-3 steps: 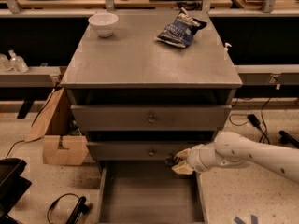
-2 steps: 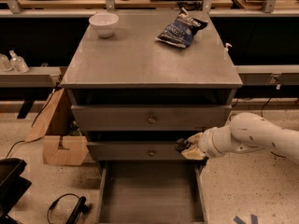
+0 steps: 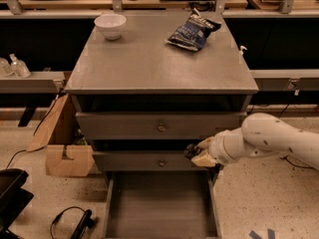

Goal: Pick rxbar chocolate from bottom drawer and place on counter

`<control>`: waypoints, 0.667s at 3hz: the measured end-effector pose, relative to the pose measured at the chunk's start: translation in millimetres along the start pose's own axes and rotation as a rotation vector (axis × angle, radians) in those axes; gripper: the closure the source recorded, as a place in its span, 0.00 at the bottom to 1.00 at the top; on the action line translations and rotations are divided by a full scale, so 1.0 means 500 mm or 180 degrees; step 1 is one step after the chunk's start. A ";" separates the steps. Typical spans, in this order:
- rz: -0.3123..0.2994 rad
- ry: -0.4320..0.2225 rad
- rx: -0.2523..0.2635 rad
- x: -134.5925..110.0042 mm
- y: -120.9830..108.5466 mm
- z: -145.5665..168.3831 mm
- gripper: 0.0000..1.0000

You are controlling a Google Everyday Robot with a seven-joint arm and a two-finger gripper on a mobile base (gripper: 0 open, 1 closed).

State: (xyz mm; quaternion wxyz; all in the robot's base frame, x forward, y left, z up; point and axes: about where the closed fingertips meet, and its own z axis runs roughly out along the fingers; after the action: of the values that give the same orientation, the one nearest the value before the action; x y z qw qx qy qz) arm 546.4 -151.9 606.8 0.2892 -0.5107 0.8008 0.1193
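Note:
The bottom drawer (image 3: 160,209) is pulled open at the foot of the grey cabinet, and its flat grey floor shows nothing lying on it. My gripper (image 3: 197,153) hangs just above the drawer's right rear corner, in front of the middle drawer front. Its pale fingers (image 3: 203,158) are closed on a small dark flat item, the rxbar chocolate (image 3: 191,150), which sticks out past their tips. The white arm reaches in from the right. The counter (image 3: 149,63) is the broad grey top of the cabinet, well above the gripper.
A white bowl (image 3: 110,25) stands at the counter's back left and a dark blue snack bag (image 3: 193,30) lies at its back right. Two closed drawer fronts with knobs (image 3: 161,128) sit above the open drawer. A cardboard box (image 3: 62,152) and cables lie on the floor to the left.
The gripper has risen from just over the drawer's right side to the height of the middle drawer front, and the arm has lifted with it. The dark bar stays in the fingers.

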 end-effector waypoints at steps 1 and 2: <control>-0.0210 0.0140 0.0075 -0.132 0.007 -0.097 1.00; -0.0418 0.0237 0.0218 -0.270 -0.010 -0.214 1.00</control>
State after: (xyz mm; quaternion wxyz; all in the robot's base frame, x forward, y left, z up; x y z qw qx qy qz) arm 556.6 -105.1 772.2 0.2837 -0.5561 0.7794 0.0535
